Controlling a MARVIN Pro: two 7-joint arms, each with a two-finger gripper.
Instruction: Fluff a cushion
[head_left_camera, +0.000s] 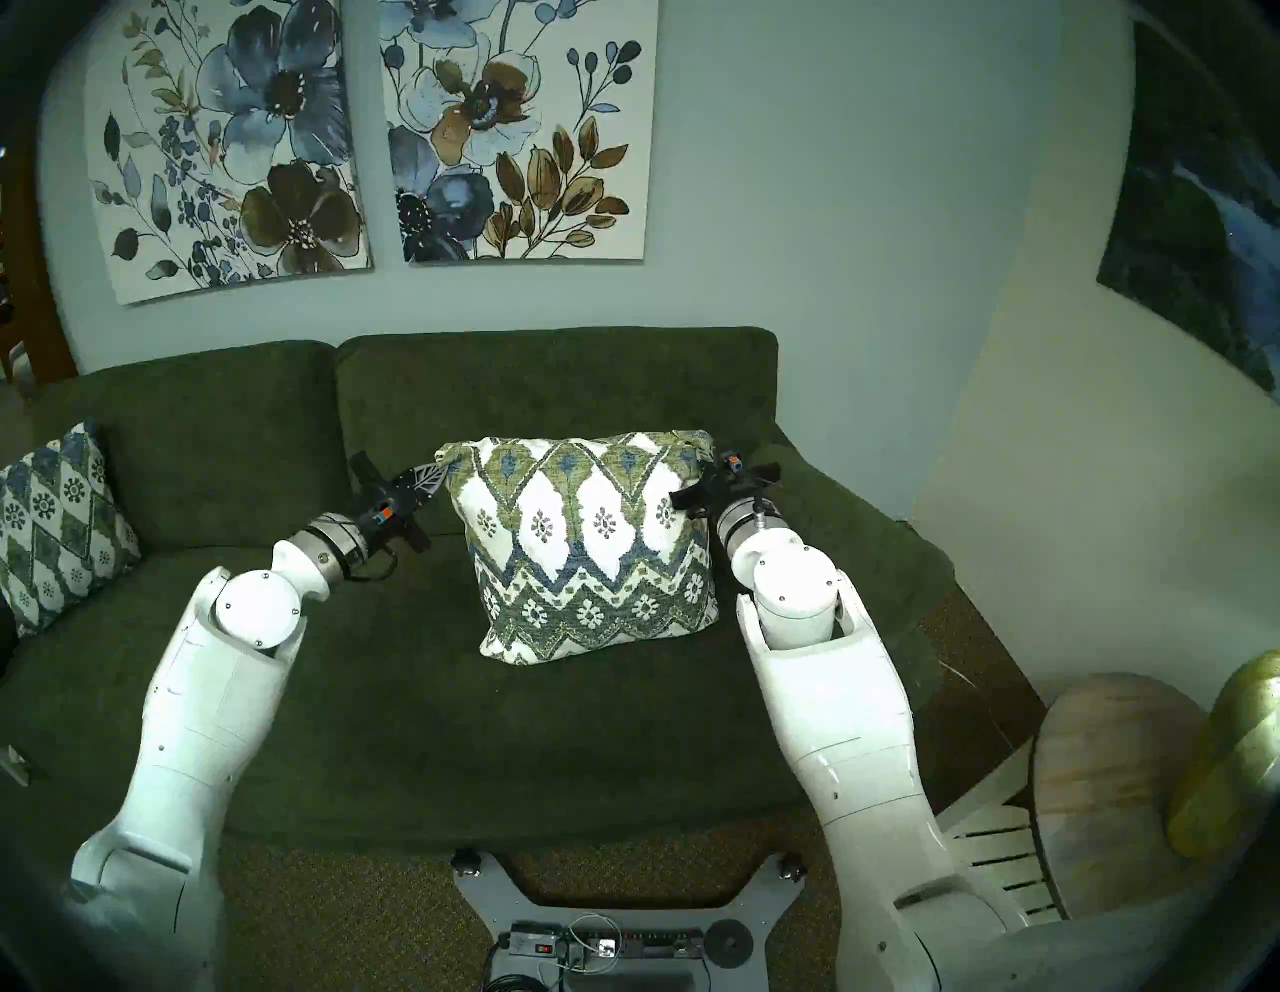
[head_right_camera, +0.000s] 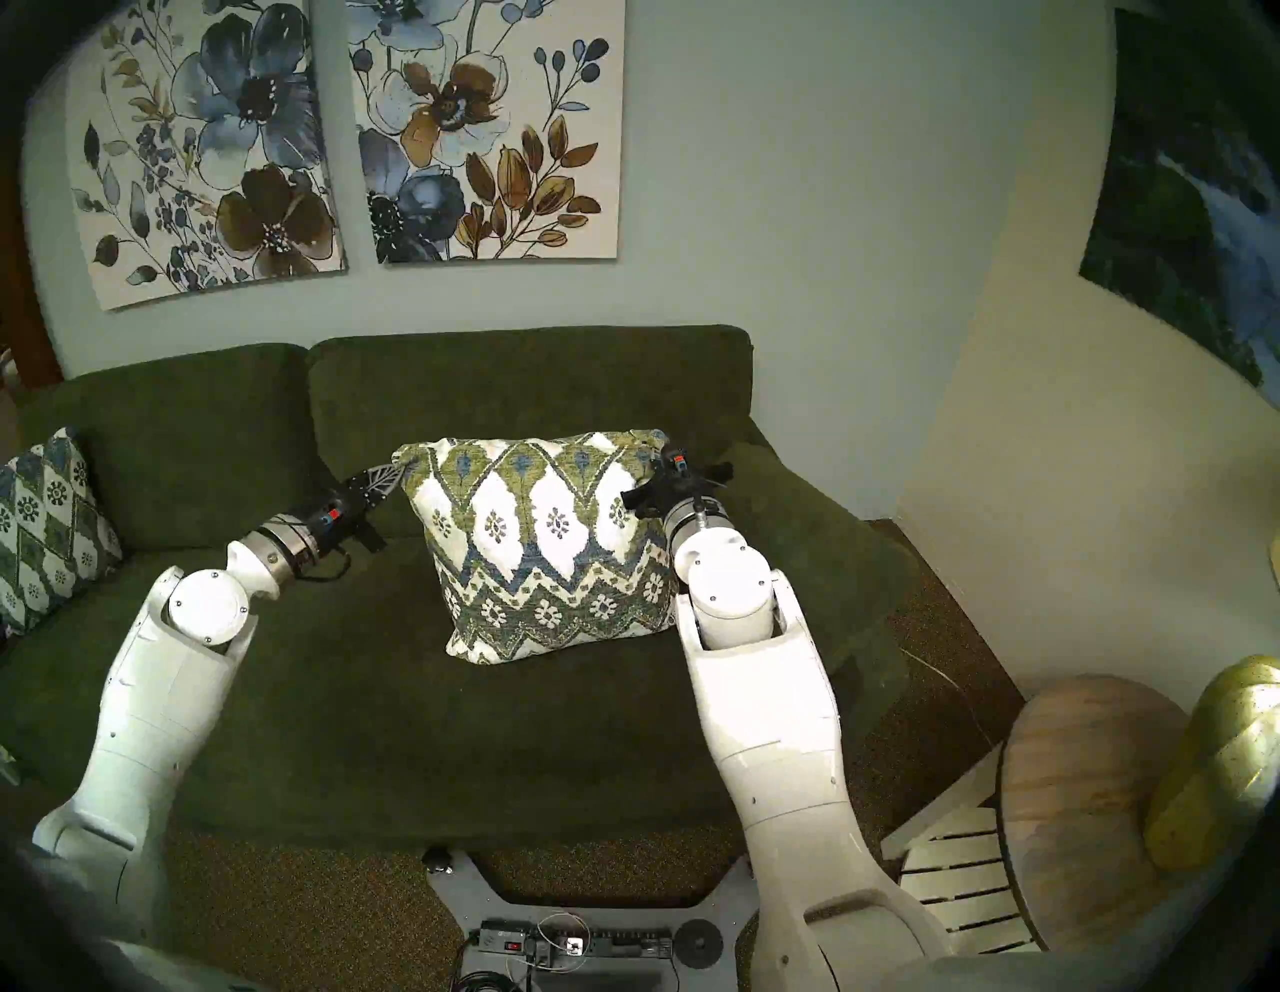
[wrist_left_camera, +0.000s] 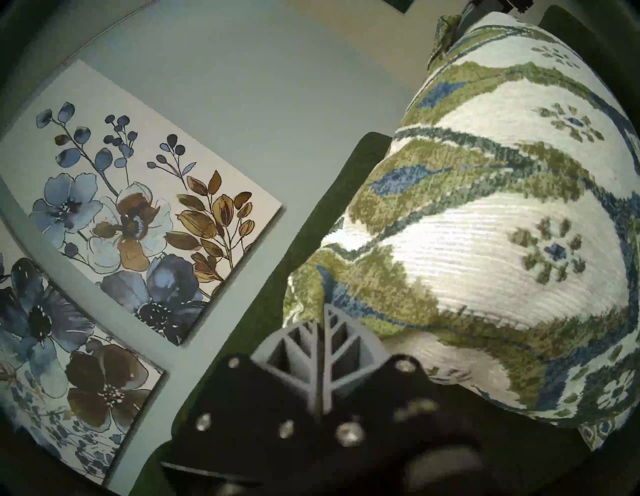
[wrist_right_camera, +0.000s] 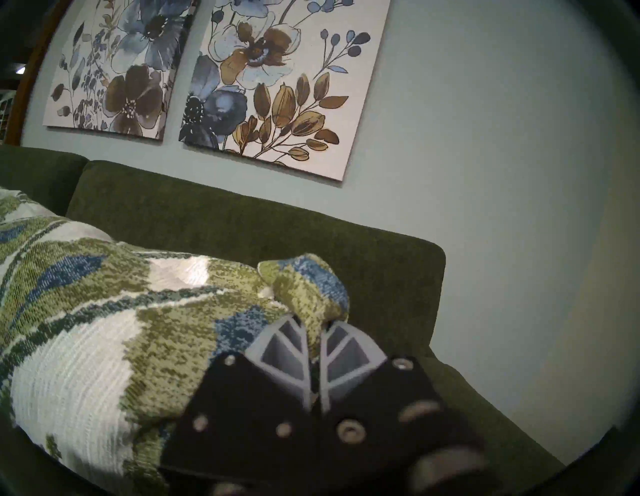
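Cushion (head_left_camera: 589, 547): white weave with olive and blue zigzags, pointed ovals, small rosettes; upright over the sofa seat, face toward the head camera, top edge stretched between both end effectors, lower corners hanging near the seat, contact with it not clear
Left end effector (head_left_camera: 435, 476): closed tight on the cushion's upper left corner, fabric pinched between the ribbed grey fingers (wrist_left_camera: 323, 341)
Right end effector (wrist_right_camera: 313, 341): closed tight on the cushion's upper right corner, a bunched tip of fabric poking out above the fingers
Sofa (head_left_camera: 388, 727): dark green, two back cushions behind, seat below the cushion
Second cushion (head_left_camera: 59, 526): darker blue-green diamond lattice, leaning at the sofa's left end, well apart
Wall art (head_left_camera: 374, 138): two floral panels side by side above the sofa back
Side table (head_left_camera: 1108, 783): round, wood-toned, off the sofa's right end, with a gold-coloured object (head_left_camera: 1240, 762) beside it
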